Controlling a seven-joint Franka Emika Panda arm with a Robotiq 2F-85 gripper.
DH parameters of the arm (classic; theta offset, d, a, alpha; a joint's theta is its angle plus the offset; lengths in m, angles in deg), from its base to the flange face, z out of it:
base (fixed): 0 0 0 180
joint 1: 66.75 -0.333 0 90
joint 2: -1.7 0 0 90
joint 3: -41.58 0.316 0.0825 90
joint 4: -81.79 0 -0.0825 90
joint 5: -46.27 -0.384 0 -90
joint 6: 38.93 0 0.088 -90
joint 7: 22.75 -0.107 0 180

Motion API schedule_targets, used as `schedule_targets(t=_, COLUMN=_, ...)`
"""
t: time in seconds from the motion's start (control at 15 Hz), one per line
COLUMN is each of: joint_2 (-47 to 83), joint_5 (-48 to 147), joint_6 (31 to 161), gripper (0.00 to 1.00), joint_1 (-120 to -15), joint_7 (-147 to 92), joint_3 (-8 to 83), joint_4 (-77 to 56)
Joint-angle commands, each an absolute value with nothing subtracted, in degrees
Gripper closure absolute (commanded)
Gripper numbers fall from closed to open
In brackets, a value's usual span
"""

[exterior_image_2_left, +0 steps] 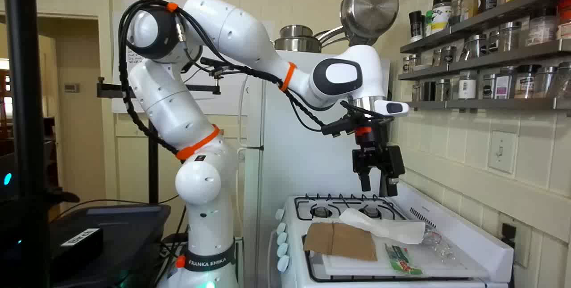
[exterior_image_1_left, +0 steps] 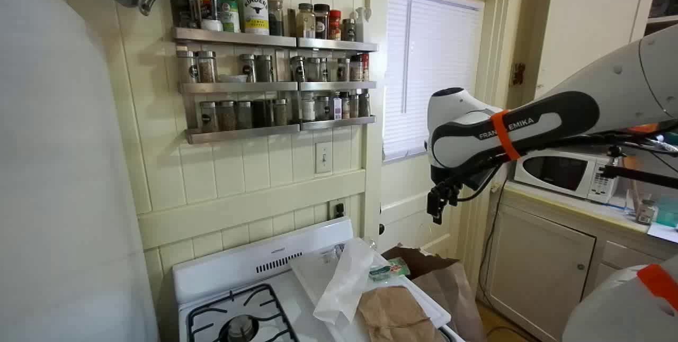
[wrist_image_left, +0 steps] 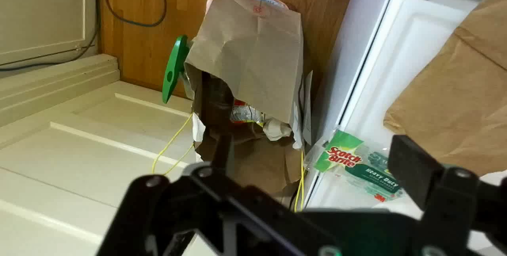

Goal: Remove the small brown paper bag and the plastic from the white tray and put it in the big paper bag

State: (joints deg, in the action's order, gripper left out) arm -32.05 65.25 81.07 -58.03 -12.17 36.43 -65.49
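Note:
The small brown paper bag (exterior_image_1_left: 397,316) lies flat over the white tray (exterior_image_2_left: 343,267) on the stove; it also shows in an exterior view (exterior_image_2_left: 341,240) and at the right of the wrist view (wrist_image_left: 455,101). A plastic Scotch-Brite wrapper (wrist_image_left: 356,165) lies at the tray's edge, also seen in both exterior views (exterior_image_2_left: 401,259) (exterior_image_1_left: 389,269). The big paper bag (wrist_image_left: 253,50) stands open on the floor beside the stove, also behind the tray in an exterior view (exterior_image_1_left: 450,289). My gripper (exterior_image_2_left: 379,187) is open and empty, high above the tray and bag; its fingers (wrist_image_left: 319,161) are wide apart.
A white paper sheet (exterior_image_2_left: 383,228) and clear crumpled plastic (exterior_image_2_left: 441,243) also lie on the tray. Stove burner grates (exterior_image_1_left: 241,315) are beside it. Spice shelves (exterior_image_1_left: 238,86) hang on the wall. A green object (wrist_image_left: 174,69) sticks out beside the big bag, near the door.

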Motion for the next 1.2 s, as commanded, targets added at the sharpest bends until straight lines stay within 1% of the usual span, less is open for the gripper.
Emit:
schedule_targets(t=0.0, joint_2=-32.06, joint_5=65.51, joint_6=80.81, gripper=0.0, joint_1=-58.58, joint_7=-12.41, joint_3=35.98, joint_4=-65.36)
schedule_targets(t=0.27, joint_2=-32.06, joint_5=65.51, joint_6=80.81, gripper=0.0, joint_1=-58.58, joint_7=-12.41, joint_3=35.98, joint_4=-65.36)
schedule_targets(t=0.6, joint_2=-25.01, joint_5=62.61, joint_6=85.3, gripper=0.0, joint_1=-63.5, joint_7=-13.86, joint_3=38.67, joint_4=-67.0)
schedule_targets(t=1.0, joint_2=-16.87, joint_5=51.78, joint_6=98.91, gripper=0.0, joint_1=-69.15, joint_7=-15.67, joint_3=39.95, joint_4=-67.95)
schedule_targets(t=1.07, joint_2=-19.04, joint_5=55.25, joint_6=95.6, gripper=0.0, joint_1=-67.36, joint_7=-15.78, joint_3=40.78, joint_4=-67.45)
schedule_targets(t=1.13, joint_2=-18.14, joint_5=54.85, joint_6=96.22, gripper=0.0, joint_1=-67.62, joint_7=-15.78, joint_3=40.91, joint_4=-67.34)
